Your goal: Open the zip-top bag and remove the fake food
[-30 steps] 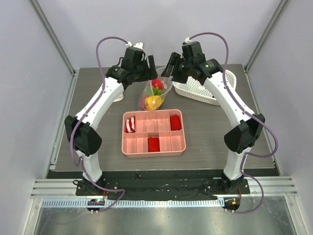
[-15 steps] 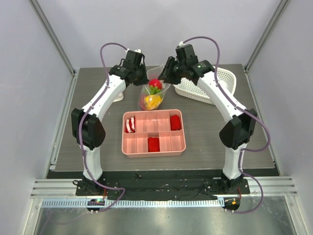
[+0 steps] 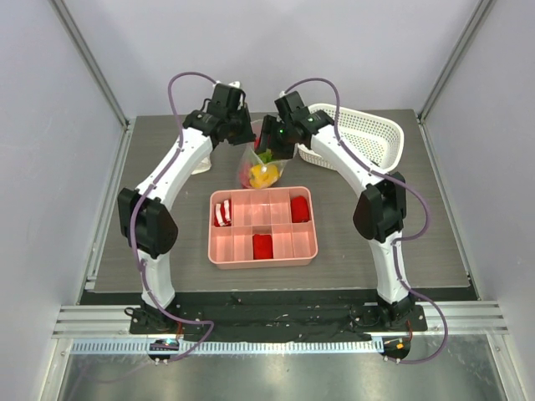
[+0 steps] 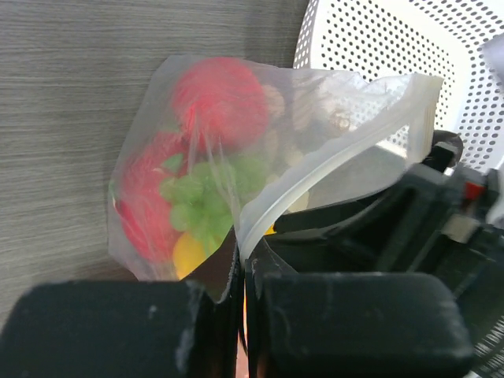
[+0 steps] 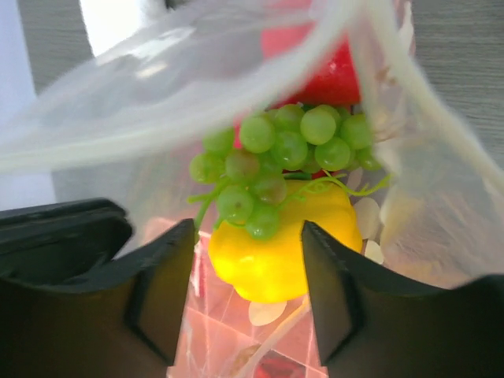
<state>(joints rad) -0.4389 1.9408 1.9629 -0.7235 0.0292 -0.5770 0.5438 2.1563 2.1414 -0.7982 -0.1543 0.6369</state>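
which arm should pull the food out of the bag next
Right: the right claw, open, sits in the mouth of the zip-top bag, over the yellow pepper. The left claw is shut on its rim.

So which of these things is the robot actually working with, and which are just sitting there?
In the job: clear plastic bag, toy fruit and vegetables inside it, left gripper pinching the bag's edge, right gripper open at its mouth.
Just lying about: pink tray, red blocks in it, white basket.
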